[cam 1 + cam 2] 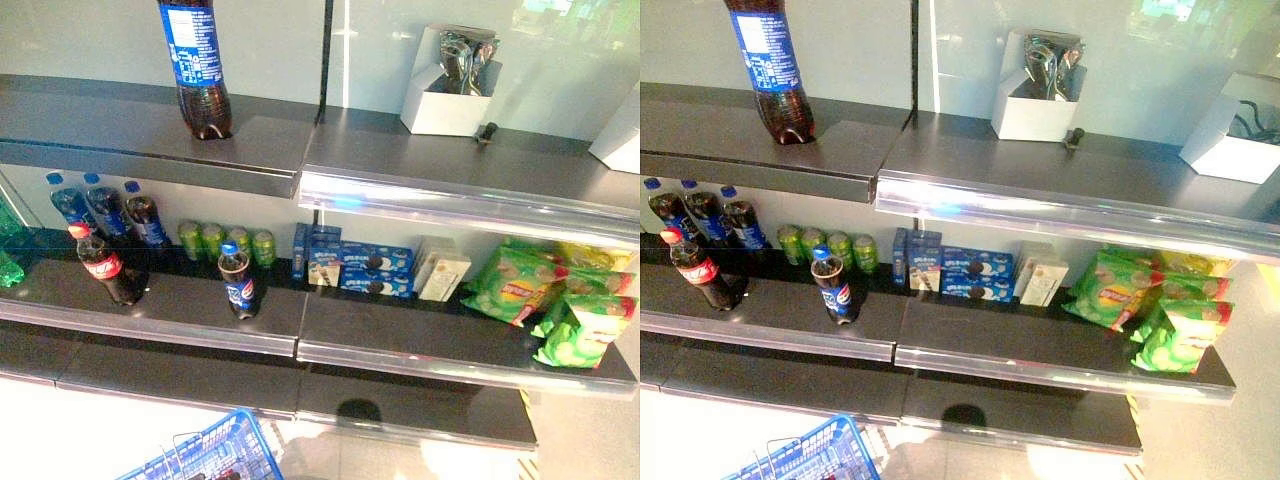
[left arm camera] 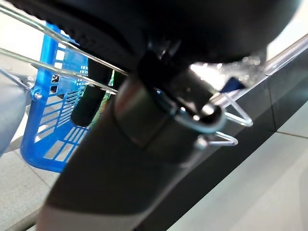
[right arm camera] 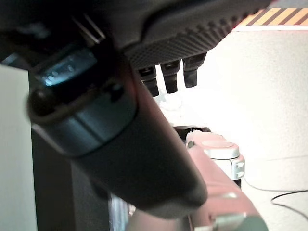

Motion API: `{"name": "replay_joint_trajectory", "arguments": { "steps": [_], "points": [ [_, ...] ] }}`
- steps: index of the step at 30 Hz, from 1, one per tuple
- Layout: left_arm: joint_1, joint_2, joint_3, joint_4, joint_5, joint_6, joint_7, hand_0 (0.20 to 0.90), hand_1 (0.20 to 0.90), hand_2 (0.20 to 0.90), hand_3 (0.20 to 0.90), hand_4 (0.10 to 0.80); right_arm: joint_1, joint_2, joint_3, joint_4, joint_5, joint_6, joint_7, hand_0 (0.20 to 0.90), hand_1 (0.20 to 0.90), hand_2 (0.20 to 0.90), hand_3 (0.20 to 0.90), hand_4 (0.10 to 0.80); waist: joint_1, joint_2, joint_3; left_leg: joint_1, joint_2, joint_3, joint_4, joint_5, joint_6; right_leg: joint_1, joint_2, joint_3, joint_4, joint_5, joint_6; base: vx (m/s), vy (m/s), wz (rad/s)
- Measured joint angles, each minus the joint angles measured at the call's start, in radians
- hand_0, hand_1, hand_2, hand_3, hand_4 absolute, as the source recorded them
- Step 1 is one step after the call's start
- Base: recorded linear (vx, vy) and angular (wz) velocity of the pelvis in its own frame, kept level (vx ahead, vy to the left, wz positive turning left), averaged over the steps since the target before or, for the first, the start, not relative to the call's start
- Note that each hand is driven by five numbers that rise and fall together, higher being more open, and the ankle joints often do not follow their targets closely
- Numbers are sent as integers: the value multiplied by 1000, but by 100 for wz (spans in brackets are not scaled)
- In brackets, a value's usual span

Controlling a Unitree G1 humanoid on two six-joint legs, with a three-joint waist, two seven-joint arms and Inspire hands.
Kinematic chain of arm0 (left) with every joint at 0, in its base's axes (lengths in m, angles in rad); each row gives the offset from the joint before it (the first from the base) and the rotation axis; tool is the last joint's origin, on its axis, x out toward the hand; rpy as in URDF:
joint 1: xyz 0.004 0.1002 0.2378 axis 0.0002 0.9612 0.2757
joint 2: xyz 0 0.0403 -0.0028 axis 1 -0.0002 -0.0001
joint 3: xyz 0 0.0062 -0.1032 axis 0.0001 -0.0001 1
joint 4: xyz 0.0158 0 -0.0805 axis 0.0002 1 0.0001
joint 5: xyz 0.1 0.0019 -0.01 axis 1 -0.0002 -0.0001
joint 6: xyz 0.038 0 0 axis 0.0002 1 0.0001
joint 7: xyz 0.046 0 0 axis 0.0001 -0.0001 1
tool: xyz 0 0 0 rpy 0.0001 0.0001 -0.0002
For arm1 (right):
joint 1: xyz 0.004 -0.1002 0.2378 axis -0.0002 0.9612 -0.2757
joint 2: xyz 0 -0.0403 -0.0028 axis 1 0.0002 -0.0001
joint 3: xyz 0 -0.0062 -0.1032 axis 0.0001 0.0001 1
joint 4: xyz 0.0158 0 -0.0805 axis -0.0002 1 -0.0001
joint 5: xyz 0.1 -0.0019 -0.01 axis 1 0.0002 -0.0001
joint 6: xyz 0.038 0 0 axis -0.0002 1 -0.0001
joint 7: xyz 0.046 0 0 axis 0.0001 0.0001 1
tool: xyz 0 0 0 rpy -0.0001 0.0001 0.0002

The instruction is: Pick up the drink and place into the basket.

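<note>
A small cola bottle with a blue cap (image 1: 238, 283) stands upright near the front of the middle shelf (image 1: 200, 310). A red-capped cola bottle (image 1: 105, 265) stands to its left. The blue plastic basket (image 1: 215, 450) hangs below the shelves at the lower left. In the left wrist view my left hand (image 2: 144, 144) is curled round the basket's wire handle (image 2: 231, 115), and the blue basket wall (image 2: 48, 120) shows past it. My right hand (image 3: 168, 77) hangs over the floor with relaxed fingers, holding nothing. My right hand does not appear in the eye views.
A large cola bottle (image 1: 198, 65) and a white box (image 1: 445, 95) stand on the top shelf. At the back of the middle shelf are several bottles (image 1: 105, 208), green cans (image 1: 225, 242), blue cookie boxes (image 1: 355, 265) and green crisp bags (image 1: 560, 300).
</note>
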Motion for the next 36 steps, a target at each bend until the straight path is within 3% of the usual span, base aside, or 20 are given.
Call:
{"name": "replay_joint_trajectory", "arguments": {
  "steps": [4, 7, 9, 11, 12, 13, 15, 16, 18, 20, 21, 22, 24, 25, 26, 28, 29, 31, 35, 36],
  "points": [
    [-3, 0, 0, 0, 0, 0, 0, 300, 300, 300, 200, 100, -1, -6, 49, -22, -25, 0, 6, 900, 900, 900, 900, 800, 7, 3, 1, -3, 11, -48, 8, 15, -17, 15, 19, -31, -1, -3, -7, -93, -89, 25],
    [-42, -3, -15, -1, 6, -7, -1, 300, 300, 300, 200, 100, -13, -23, 129, -33, -47, 4, 10, 900, 900, 900, 900, 800, 42, 6, 5, -58, 21, -150, 39, 17, -19, 22, 26, -93, 4, -15, -11, -198, -78, 58],
    [-80, -14, -39, -5, 5, -26, -10, 300, 300, 300, 200, 100, -36, -48, 174, -33, -53, 20, 9, 900, 900, 900, 900, 800, 90, 32, 31, -127, 28, -218, 83, 21, -24, 19, 35, -147, 5, -17, -16, -166, -46, 85],
    [-103, -32, -39, -9, 5, -50, -23, 300, 300, 300, 200, 100, -57, -67, 180, -32, -52, 25, 7, 900, 900, 900, 900, 800, 107, 65, 82, -152, 28, -247, 90, 44, -26, 45, 42, -192, 5, -24, -23, -83, -2, 99],
    [-121, -46, -39, -13, 5, -58, -32, 300, 300, 300, 200, 100, -62, -85, 173, -34, -52, 24, 7, 900, 900, 900, 900, 800, 103, 86, 115, -168, 25, -228, 80, 80, -20, 67, 45, -231, -1, -37, -21, -44, 36, 164],
    [-143, -62, -33, -15, 19, -66, -43, 300, 300, 300, 200, 100, -57, -93, 158, -33, -50, 24, 3, 900, 900, 900, 900, 800, 92, 98, 141, -172, 50, -151, 33, 101, -3, 89, 42, -272, -3, -45, -37, -76, 68, 162],
    [-160, -55, -2, -15, 55, -83, -37, 300, 300, 300, 200, 100, -48, -86, 161, -49, -54, 21, -6, 900, 900, 900, 900, 800, 91, 87, 189, -142, 107, 113, 14, 80, -6, 120, 27, -372, -3, -49, -46, -102, 122, 144],
    [-158, -46, 4, -15, 66, -88, -35, 300, 300, 300, 200, 100, -38, -87, 160, -61, -53, 19, -12, 900, 900, 900, 900, 800, 71, 87, 193, -144, 133, 199, 50, 91, -24, 138, 17, -428, -3, -51, -42, -82, 132, 125],
    [-149, -32, 3, -14, 74, -86, -33, 300, 300, 300, 200, 100, -24, -90, 158, -78, -53, 7, -19, 900, 900, 900, 900, 800, 44, 82, 191, -125, 153, 248, 107, 93, -27, 168, -9, -498, -2, -54, -22, -42, 207, 120],
    [-144, -50, -4, 9, 75, -79, -38, 300, 300, 300, 200, 100, -7, -99, 153, -77, -59, -9, -26, 900, 900, 900, 900, 800, 13, 90, 178, -83, 136, 302, 145, 70, -31, 203, -37, -547, 25, -54, 32, 43, 265, 116],
    [-145, -54, -7, 28, 74, -70, -40, 300, 300, 300, 200, 100, 0, -80, 136, -70, -64, -9, -31, 900, 900, 900, 900, 800, 3, 68, 173, -91, 92, 303, 144, 69, -9, 206, -74, -519, 53, -68, 39, 128, 318, 128],
    [-148, -58, 2, 28, 66, -66, -39, 300, 300, 300, 200, 100, 6, -58, 118, -69, -66, -11, -33, 900, 900, 900, 900, 800, -5, 43, 157, -113, 57, 289, 147, 64, 15, 210, -100, -496, 69, -71, 29, 160, 329, 144],
    [-165, -59, 2, 35, 60, -58, -42, 300, 300, 300, 200, 100, 10, -53, 105, -50, -84, -12, -38, 900, 900, 900, 900, 800, -4, 42, 156, -119, 18, 281, 119, 74, 49, 221, -132, -500, 126, -63, 17, 215, 333, 129],
    [-161, -55, 2, 38, 60, -51, -42, 300, 300, 300, 200, 100, -6, -54, 103, -25, -88, -12, -43, 900, 900, 900, 900, 800, 0, 55, 142, -108, 15, 246, 56, 84, 66, 189, -115, -437, 162, -127, 33, 294, 408, 94],
    [-143, -39, 3, 38, 60, -52, -45, 300, 300, 300, 200, 100, -20, -49, 102, -23, -104, -14, -47, 900, 900, 900, 900, 800, 14, 52, 136, -107, 10, 225, 42, 87, 65, 158, -70, -384, 130, -136, 25, 322, 456, 76],
    [-107, -17, 11, 48, 60, -44, -42, 300, 300, 300, 200, 100, -28, -40, 98, -21, -117, -26, -56, 900, 900, 900, 900, 800, 29, 30, 115, -108, -14, 207, 39, 85, 60, 138, -50, -369, 96, -132, 25, 236, 334, 36],
    [-77, -14, 28, 56, 56, -42, -43, 300, 300, 300, 200, 100, -30, -41, 98, -13, -137, -28, -61, 900, 900, 900, 900, 800, 41, 15, 84, -105, -37, 202, 26, 77, 50, 140, -68, -367, 98, -133, 28, 273, 376, 26],
    [-71, -22, 47, 60, 58, -40, -45, 300, 300, 300, 200, 100, -30, -61, 98, -3, -163, -28, -63, 900, 900, 900, 900, 800, 68, 32, 82, -100, -57, 169, 21, 62, 66, 132, -93, -380, 179, -133, 29, 299, 444, 38],
    [-71, -20, 33, 63, 59, -23, -60, 300, 300, 300, 200, 100, -16, -70, 95, -22, -162, -27, -79, 900, 900, 900, 900, 800, 61, 39, 83, -69, -100, 86, 0, 34, 123, 98, -189, -365, 405, -100, 2, 199, 346, 67],
    [-72, -11, 8, 62, 59, -12, -61, 300, 300, 300, 200, 100, -17, -70, 93, -35, -162, -21, -84, 900, 900, 900, 900, 800, 60, 31, 78, -64, -113, 55, 1, 18, 145, 55, -226, -313, 516, -67, 15, 124, 312, 64]
  ]
}}
